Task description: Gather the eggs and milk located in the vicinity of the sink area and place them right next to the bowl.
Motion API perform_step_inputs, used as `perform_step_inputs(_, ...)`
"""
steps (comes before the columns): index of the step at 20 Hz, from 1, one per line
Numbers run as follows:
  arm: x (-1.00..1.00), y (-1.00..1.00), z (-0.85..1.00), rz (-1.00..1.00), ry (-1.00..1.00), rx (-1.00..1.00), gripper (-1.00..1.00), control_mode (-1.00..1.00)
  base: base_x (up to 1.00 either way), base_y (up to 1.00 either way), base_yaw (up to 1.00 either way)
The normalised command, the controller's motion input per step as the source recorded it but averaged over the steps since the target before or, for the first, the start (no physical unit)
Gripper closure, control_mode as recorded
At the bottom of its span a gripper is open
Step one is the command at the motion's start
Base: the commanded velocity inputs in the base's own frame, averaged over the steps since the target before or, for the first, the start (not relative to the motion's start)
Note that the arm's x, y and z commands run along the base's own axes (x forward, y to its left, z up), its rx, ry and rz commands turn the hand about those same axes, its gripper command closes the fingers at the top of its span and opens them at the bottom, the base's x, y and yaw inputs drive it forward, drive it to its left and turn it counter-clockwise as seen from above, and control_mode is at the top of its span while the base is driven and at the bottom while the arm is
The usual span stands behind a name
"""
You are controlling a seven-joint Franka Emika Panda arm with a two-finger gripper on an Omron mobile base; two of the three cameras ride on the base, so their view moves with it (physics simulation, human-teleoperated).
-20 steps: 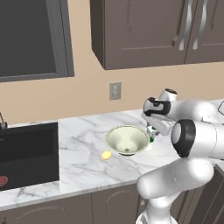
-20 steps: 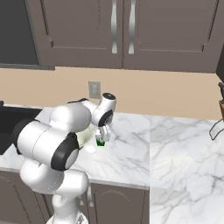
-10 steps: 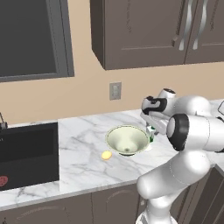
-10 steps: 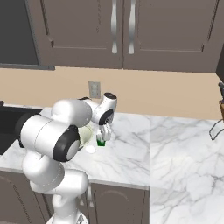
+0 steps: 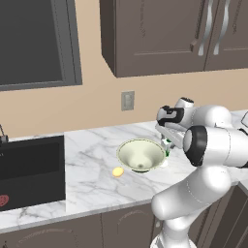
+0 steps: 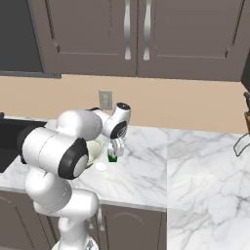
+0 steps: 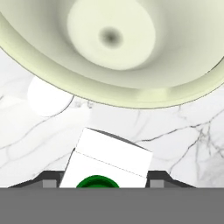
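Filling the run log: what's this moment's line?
milk: between the jaws, beside bowl | egg: counter, left of bowl | phase: placing milk

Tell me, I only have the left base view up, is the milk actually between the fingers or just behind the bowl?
Observer: In the hand view the milk sits right between the two fingertips of the gripper, its green cap toward the camera.
Operator: Is it near the bowl?
Observer: Yes. The hand view has the bowl rim just beyond the carton, with a strip of marble between them.
Operator: Anything else beside it?
Observer: A small white round thing lies on the counter by the bowl's rim; the right base view shows it too.
Operator: And the egg?
Observer: Your view has it: the egg lies on the bowl's sink side.
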Motion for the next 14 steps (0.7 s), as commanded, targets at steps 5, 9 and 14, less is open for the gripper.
perform_step_inputs(5,0.00,0.00,0.00,0.00,0.00,0.00,-1.00,-1.00,0.00,0.00,0.00)
perform_step_inputs(9,0.00,0.00,0.00,0.00,0.00,0.00,-1.00,-1.00,0.00,0.00,0.00)
perform_step_inputs(14,0.00,0.00,0.10,0.00,0.00,0.00,-1.00,-1.00,0.00,0.00,0.00)
